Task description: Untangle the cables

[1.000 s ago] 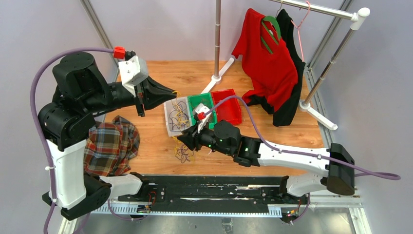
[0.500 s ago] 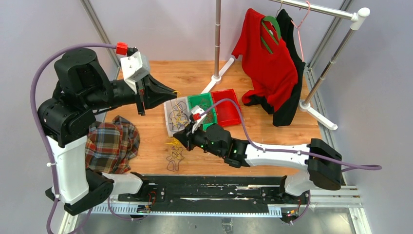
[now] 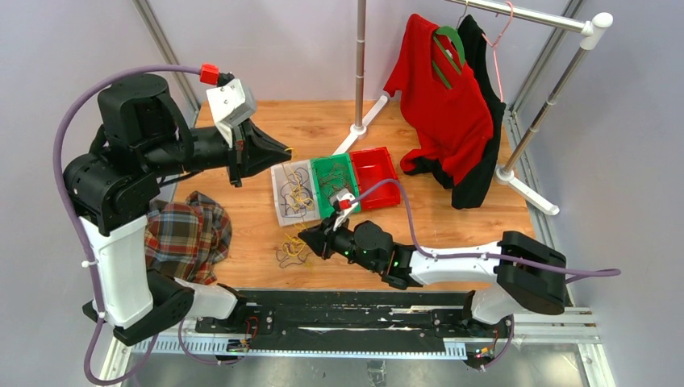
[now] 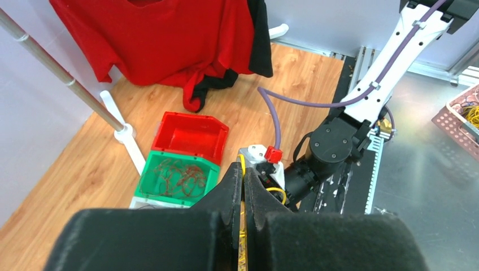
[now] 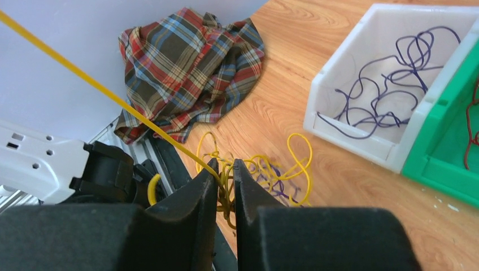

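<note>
Cables (image 3: 290,251) hemmed: bins (image 3: 373,165) behind, plaid cloth (image 3: 185,238) left, R tool (image 3: 302,236) in them.

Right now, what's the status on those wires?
Left gripper shut on taut yellow cable. Right gripper nearly closed at table tangle. Plaid cloth lies apart.

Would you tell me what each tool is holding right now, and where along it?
The left tool pinches a yellow cable near its end; the right tool looks closed on a taut strand just above the tangle.
</note>
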Controlling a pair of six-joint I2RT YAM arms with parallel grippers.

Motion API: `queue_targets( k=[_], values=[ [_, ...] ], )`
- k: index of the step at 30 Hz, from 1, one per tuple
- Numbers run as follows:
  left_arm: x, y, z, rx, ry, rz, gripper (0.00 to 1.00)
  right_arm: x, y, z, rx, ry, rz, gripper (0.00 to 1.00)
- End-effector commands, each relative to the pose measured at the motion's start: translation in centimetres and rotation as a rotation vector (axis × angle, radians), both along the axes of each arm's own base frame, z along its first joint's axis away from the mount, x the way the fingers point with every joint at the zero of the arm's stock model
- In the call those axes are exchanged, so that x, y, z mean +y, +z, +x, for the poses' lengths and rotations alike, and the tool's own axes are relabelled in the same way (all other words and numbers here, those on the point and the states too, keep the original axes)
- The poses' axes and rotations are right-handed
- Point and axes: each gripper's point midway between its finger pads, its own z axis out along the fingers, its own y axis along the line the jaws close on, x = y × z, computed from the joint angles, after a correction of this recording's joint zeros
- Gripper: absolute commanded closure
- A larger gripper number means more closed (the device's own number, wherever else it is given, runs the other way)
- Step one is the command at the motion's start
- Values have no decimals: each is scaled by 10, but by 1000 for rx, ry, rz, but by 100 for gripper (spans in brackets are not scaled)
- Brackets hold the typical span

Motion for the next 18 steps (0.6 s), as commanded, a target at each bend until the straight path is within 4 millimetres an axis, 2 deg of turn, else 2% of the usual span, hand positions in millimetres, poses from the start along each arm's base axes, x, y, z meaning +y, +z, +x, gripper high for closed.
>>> queue_targets(
  k=[1, 6, 8, 11, 14, 18],
  values=[
    [6, 57, -13, -268, -12, -119, 100, -40, -78, 3, 90, -53, -251, 81],
    [5, 38, -8, -243, -14, -76, 100, -39, -27, -1, 63, -28, -177, 61],
    [5, 28, -4, -237, -7, -51, 100, -41, -14, 0, 48, -31, -182, 59],
    [10, 18, 1, -253, 18, -14, 100, -50, -8, -2, 22, -33, -174, 58],
    [14, 13, 5, -271, 40, 10, 100, -59, -21, -1, 22, -48, -209, 59],
    [14, 18, 2, -276, 35, -4, 100, -61, -49, 3, 39, -69, -287, 59]
  ],
)
